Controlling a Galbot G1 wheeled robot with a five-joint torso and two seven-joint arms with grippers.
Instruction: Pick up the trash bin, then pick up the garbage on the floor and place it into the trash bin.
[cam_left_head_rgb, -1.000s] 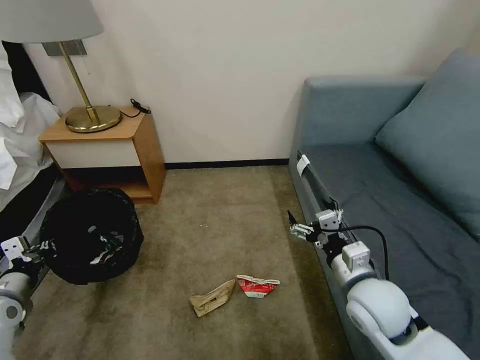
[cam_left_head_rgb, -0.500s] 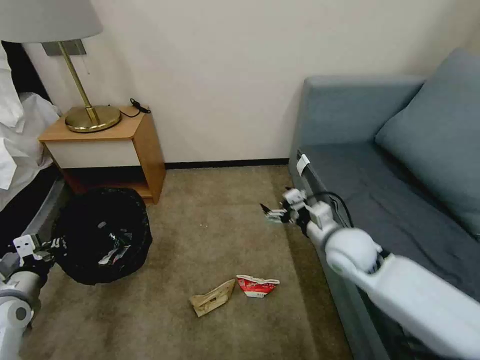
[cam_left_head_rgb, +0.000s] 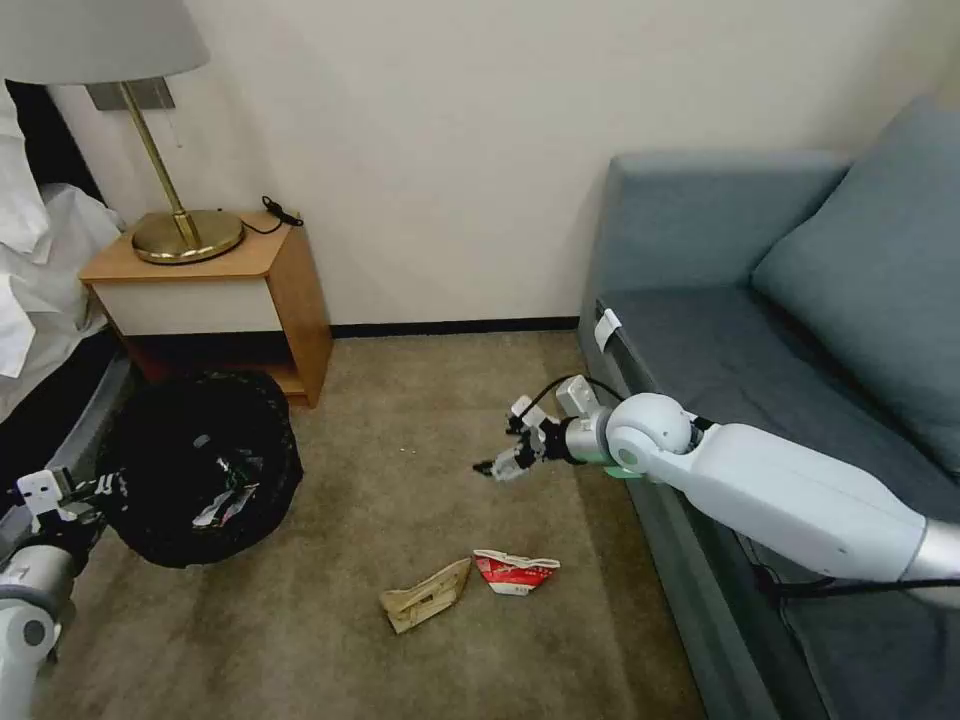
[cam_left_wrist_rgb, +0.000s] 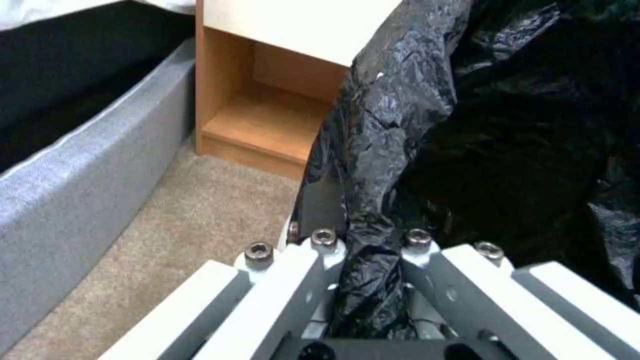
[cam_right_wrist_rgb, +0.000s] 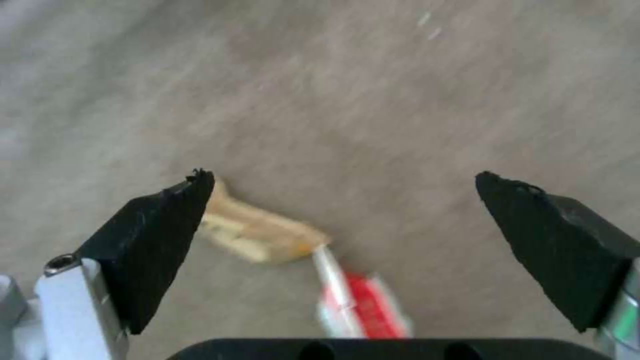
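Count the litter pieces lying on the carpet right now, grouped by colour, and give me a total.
Brown crumpled paper: 1
Red-and-white crushed carton: 1
Total on the carpet: 2

Trash bin (cam_left_head_rgb: 200, 465): glossy, crinkled black liner covering it all round, with white and red flecks showing inside.
Brown paper (cam_left_head_rgb: 425, 596): tan, with paler creases.
Carton (cam_left_head_rgb: 514, 572): red body with white edges.
Carpet (cam_left_head_rgb: 420, 470): muddy olive-brown, flecked with a few pale specks.
Right gripper (cam_left_head_rgb: 497, 468): black fingertips on silver-white links; the arm behind it is white with a green band at the wrist.
Left gripper (cam_left_wrist_rgb: 369, 260): white and grey links with steel bolt heads.
Sofa (cam_left_head_rgb: 780, 340): plain slate blue.
Nightstand (cam_left_head_rgb: 215, 295): honey-coloured wood with a white drawer front.
Lamp (cam_left_head_rgb: 180, 225): brass stem and base, off-white shade.
Wall (cam_left_head_rgb: 450, 150): cream, with a black skirting strip.
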